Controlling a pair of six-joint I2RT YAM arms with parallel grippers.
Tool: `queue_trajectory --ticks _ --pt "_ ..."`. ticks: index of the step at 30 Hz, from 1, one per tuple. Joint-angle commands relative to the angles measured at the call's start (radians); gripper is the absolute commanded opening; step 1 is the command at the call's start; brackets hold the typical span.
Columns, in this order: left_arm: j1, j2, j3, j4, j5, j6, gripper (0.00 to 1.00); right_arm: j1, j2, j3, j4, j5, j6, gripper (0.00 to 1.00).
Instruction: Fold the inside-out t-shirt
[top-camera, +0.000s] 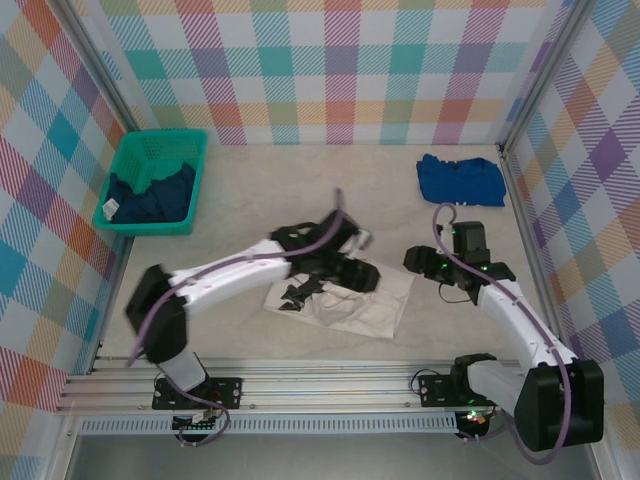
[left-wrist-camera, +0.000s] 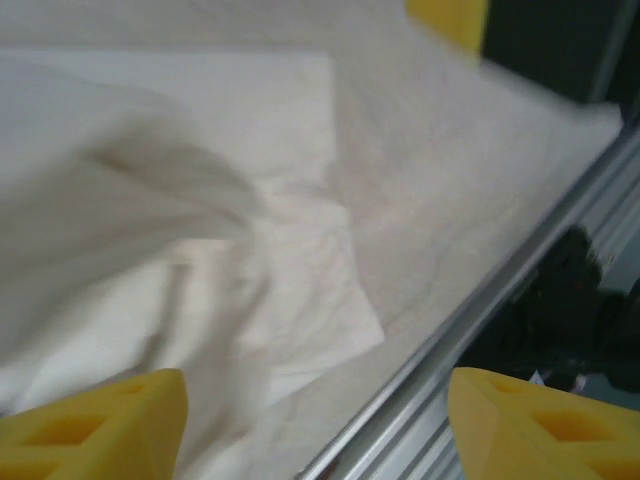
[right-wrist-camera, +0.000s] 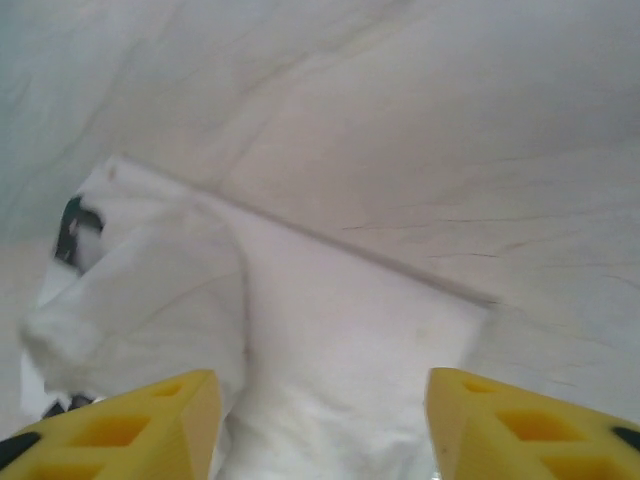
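Left hand (left-wrist-camera: 312, 390) spread wide above inside-out t-shirt (left-wrist-camera: 180, 250).

The t-shirt (top-camera: 375, 312) is cream-white with black patches. The counter (top-camera: 300, 180) is mottled beige. The basket (top-camera: 135, 150) is teal, the cloth (top-camera: 160, 195) in it navy. The folded shirt (top-camera: 460, 180) is bright blue. The walls (top-camera: 340, 60) are pastel plaid. The left pincer (left-wrist-camera: 318, 430) and right pincer (right-wrist-camera: 322, 425) have yellow fingers (left-wrist-camera: 100, 425).

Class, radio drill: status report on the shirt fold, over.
Left gripper open, right gripper open, both above t-shirt. T-shirt on table, not held. Blue shirt and basket far off, nothing blocking.
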Motion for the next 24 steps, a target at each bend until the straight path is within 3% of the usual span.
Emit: queue_trajectory --ticks 1,4,10,12,16,20,24 --pt "0.111 -0.139 -0.167 0.036 -0.041 -0.108 0.72 0.130 0.018 0.024 0.084 -0.013 -0.069 0.65" --pt "0.188 -0.174 -0.284 0.053 0.032 -0.156 0.73 0.239 0.097 0.063 0.107 0.047 -0.103 0.72" --pt "0.169 -0.105 -0.344 0.170 0.155 -0.202 0.73 0.336 0.280 0.149 0.136 0.142 -0.144 0.75" --pt "0.144 -0.071 -0.340 0.190 0.174 -0.199 0.72 0.338 0.334 0.179 0.137 0.170 -0.129 0.70" --pt "0.073 -0.018 -0.324 0.263 0.210 -0.203 0.70 0.328 0.375 0.214 0.077 0.258 -0.073 0.48" --pt "-0.016 0.022 -0.261 0.269 0.212 -0.143 0.70 0.240 0.321 0.163 0.009 0.264 0.026 0.31" --pt "-0.078 0.097 -0.186 0.245 0.206 -0.077 0.70 0.139 0.265 0.075 -0.007 0.210 0.121 0.28"
